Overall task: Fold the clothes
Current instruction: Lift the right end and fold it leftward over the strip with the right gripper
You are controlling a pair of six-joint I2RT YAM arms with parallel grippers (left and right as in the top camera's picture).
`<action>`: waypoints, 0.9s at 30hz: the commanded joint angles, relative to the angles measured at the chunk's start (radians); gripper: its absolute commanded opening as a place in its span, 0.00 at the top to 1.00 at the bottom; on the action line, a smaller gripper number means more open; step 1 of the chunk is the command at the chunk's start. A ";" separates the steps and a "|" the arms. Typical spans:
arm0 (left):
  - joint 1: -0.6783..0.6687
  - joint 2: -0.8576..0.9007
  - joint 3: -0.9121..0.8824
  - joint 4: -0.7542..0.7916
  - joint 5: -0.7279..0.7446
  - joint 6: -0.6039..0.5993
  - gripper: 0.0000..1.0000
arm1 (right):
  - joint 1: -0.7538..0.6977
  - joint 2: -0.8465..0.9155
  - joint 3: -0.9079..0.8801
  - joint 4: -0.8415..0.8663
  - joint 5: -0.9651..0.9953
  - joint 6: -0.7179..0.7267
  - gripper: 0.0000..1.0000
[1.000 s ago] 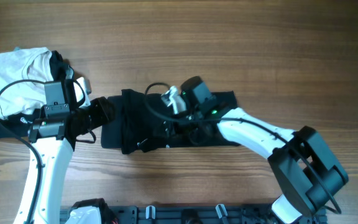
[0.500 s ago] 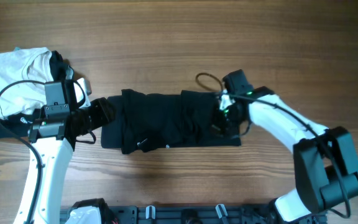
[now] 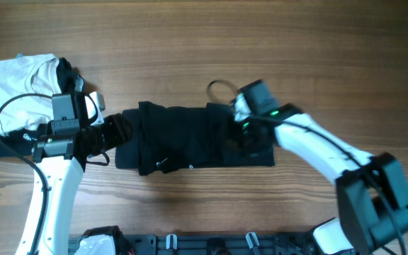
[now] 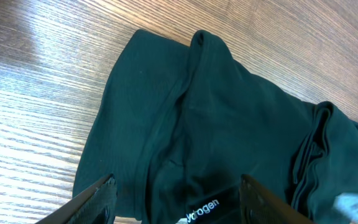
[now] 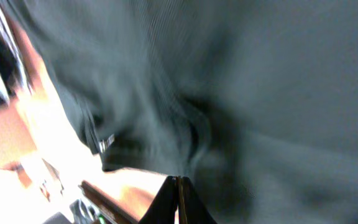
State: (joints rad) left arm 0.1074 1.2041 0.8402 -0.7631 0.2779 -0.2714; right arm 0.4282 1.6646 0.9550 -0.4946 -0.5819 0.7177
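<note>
There is one black T-shirt (image 3: pixel 183 138) on one table (image 3: pixel 261 42). At the far left lies one white garment (image 3: pixel 13 81). Two robot arms are there: the left arm (image 3: pixel 48 198) and the right arm (image 3: pixel 310 145).

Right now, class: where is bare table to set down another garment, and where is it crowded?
Free: table strips beyond and in front of the black T-shirt. Crowded: left, around the white garment and left arm.

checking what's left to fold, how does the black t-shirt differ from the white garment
The black T-shirt lies mid-table as a long band; the white garment sits at the left edge as a compact bundle. The T-shirt bears white logo marks; the white garment looks plain. Both rest on the wooden table.
</note>
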 commanded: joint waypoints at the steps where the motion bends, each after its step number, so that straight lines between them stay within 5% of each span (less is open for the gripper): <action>1: 0.004 -0.011 0.013 0.006 -0.005 0.002 0.37 | -0.108 -0.016 0.019 -0.072 0.098 0.001 0.96; 6: 0.004 -0.011 0.013 0.011 -0.005 0.002 0.37 | -0.053 0.113 -0.002 -0.060 0.069 0.089 0.96; 12: 0.004 -0.011 0.013 0.011 -0.005 0.002 0.37 | 0.176 0.216 -0.001 0.230 -0.162 0.036 0.96; 22: 0.004 -0.011 0.013 0.011 -0.005 0.002 0.37 | -0.039 0.131 0.008 0.078 -0.238 -0.138 0.96; 24: 0.004 -0.011 0.013 0.011 -0.005 0.002 0.37 | -0.029 0.131 0.006 0.077 -0.272 -0.221 0.96; 27: 0.004 -0.011 0.013 0.022 -0.005 0.002 0.37 | 0.051 0.145 0.005 0.098 -0.163 -0.143 0.95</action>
State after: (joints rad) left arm 0.1074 1.2041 0.8406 -0.7540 0.2783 -0.2714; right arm 0.4072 1.8194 0.9562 -0.4110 -0.7921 0.5694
